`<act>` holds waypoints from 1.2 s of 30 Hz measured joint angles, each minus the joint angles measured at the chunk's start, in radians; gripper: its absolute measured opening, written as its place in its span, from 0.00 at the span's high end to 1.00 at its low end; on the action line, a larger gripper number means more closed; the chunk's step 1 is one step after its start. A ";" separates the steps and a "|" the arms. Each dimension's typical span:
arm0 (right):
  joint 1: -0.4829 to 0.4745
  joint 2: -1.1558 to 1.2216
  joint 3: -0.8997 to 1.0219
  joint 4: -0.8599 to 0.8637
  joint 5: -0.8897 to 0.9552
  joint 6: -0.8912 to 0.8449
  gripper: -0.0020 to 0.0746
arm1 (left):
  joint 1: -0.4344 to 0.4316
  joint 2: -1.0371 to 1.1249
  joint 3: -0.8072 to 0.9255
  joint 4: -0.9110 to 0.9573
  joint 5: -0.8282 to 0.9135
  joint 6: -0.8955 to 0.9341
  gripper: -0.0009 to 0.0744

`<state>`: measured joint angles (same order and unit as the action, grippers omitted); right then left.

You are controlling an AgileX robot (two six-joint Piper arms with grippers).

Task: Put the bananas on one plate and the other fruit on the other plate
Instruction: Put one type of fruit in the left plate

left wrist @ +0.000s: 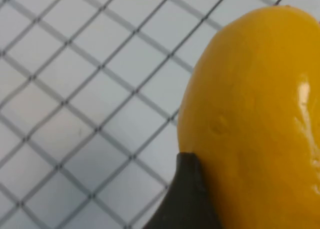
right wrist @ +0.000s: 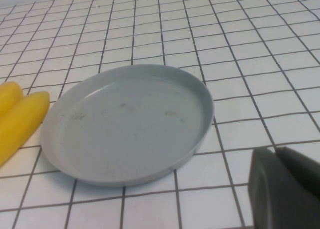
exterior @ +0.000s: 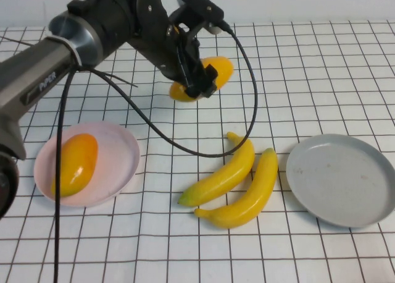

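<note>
My left gripper (exterior: 199,79) is shut on a yellow-orange mango (exterior: 216,71) at the table's far middle; it is lifted off the table. The mango fills the right part of the left wrist view (left wrist: 260,119), with one dark finger (left wrist: 185,199) against it. A second mango (exterior: 75,164) lies in the pale pink plate (exterior: 120,148) at the left. Two bananas (exterior: 231,181) lie side by side on the table between the plates. The grey-blue plate (exterior: 342,178) at the right is empty; it also shows in the right wrist view (right wrist: 130,124) with the banana ends (right wrist: 17,116) beside it. My right gripper (right wrist: 280,189) is shut, near that plate.
The table is a white sheet with a black grid (exterior: 321,73). A black cable (exterior: 250,104) hangs from the left arm down over the middle of the table, near the bananas' far tips.
</note>
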<state>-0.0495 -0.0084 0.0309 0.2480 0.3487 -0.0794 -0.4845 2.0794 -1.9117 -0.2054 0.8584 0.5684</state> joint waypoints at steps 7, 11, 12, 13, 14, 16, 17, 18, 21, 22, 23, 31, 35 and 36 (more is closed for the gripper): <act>0.000 0.000 0.000 0.000 0.000 0.000 0.99 | 0.000 -0.023 0.023 0.320 0.340 -0.379 0.32; 0.000 0.000 0.000 0.001 0.000 0.000 0.99 | 0.000 -0.057 0.113 0.387 0.358 -0.505 0.32; 0.000 0.000 0.000 0.001 0.000 0.000 0.99 | 0.000 -0.070 0.146 0.393 0.353 -0.529 0.32; 0.000 0.000 0.000 0.001 0.000 0.000 0.99 | 0.002 -0.088 0.182 0.398 0.340 -0.558 0.32; 0.000 0.000 0.000 0.001 0.000 0.000 0.99 | 0.006 -0.108 0.222 0.404 0.322 -0.586 0.32; 0.000 0.000 0.000 0.001 0.000 0.000 0.99 | 0.017 -0.147 0.299 0.406 0.278 -0.631 0.32; 0.000 0.000 0.000 0.001 0.000 0.000 0.99 | 0.025 -0.169 0.346 0.407 0.247 -0.656 0.32; 0.000 0.000 0.000 0.001 0.000 0.000 0.99 | 0.036 -0.190 0.383 0.408 0.213 -0.679 0.32; 0.000 0.000 0.000 0.001 0.000 0.000 0.99 | 0.070 -0.241 0.520 0.408 0.101 -0.751 0.32; 0.000 0.000 0.000 0.001 0.000 0.000 0.99 | 0.083 -0.256 0.560 0.408 0.063 -0.775 0.32; 0.000 0.000 0.000 0.001 0.000 0.000 0.99 | 0.097 -0.268 0.595 0.403 0.027 -0.792 0.32; 0.000 0.000 0.000 0.002 0.000 0.000 0.99 | 0.156 -0.295 0.701 0.300 -0.118 -0.760 0.26; 0.000 0.000 0.000 0.002 0.000 0.000 0.99 | 0.156 -0.304 0.706 0.283 -0.135 -0.721 0.11; 0.000 0.000 0.000 0.002 0.000 0.000 0.99 | 0.156 -0.310 0.707 0.281 -0.137 -0.710 0.10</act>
<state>-0.0495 -0.0084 0.0309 0.2503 0.3487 -0.0794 -0.3289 1.7695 -1.2048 0.0755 0.7211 -0.1413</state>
